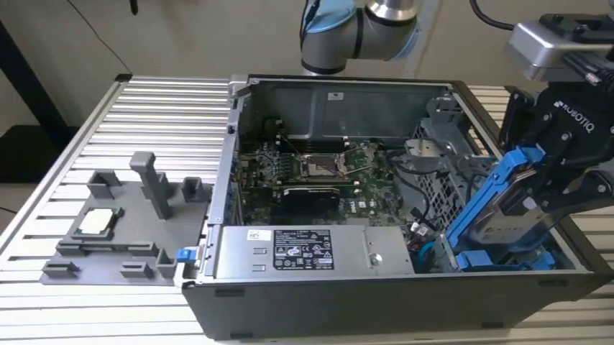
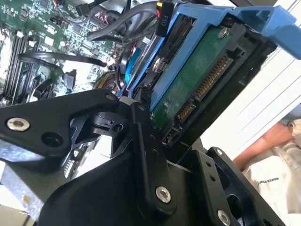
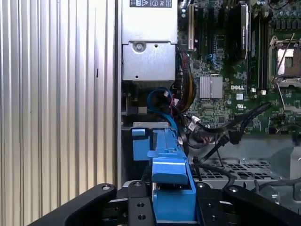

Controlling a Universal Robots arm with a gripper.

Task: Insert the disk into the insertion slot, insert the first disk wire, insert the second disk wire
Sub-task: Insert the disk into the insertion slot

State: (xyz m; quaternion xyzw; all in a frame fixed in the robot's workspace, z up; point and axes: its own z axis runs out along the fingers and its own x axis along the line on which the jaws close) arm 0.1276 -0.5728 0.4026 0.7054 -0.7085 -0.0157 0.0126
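Farthest from the gripper (image 1: 561, 183), fixture: a grey moulded fixture (image 1: 125, 230) is sitting well apart from the tool, with a small pale part (image 1: 99, 221) lying in one pocket.
Table: a ribbed aluminium table (image 1: 154, 108) is carrying everything; it is looking hard and slick, so nothing would be cushioning a dropped drive.
Case: an open computer case (image 1: 384, 316) is lying on its side nearer the tool, its power supply (image 1: 307, 251) and motherboard (image 1: 317, 172) facing up.
Cables: black cables (image 3: 221, 136) and a blue cable (image 3: 162, 99) are looping loose just ahead of the tool, close to the bay.
Insertion slot: the insertion slot (image 1: 451, 259) is sitting directly under the held load, at the case corner nearest the tool; something blue is apparently occupying the bay beside it.
Disk: the disk (image 1: 499, 215) is hanging tilted, its lower end dipping into the case and its upper end in the tool's grasp; it is not yet seated.
Grip: the fingers (image 3: 136, 207) are clamping the blue carrier from both sides.
Risk: judging from the tilt, the carrier could be jamming on the bay's sheet-metal edge, or pinching a loose cable lying in its path; the exposed connector edge could be scraping metal.
Room: a plain beige backdrop is lying behind the table, and a person's arm (image 2: 277, 139) is resting in the background, well away from the tool.
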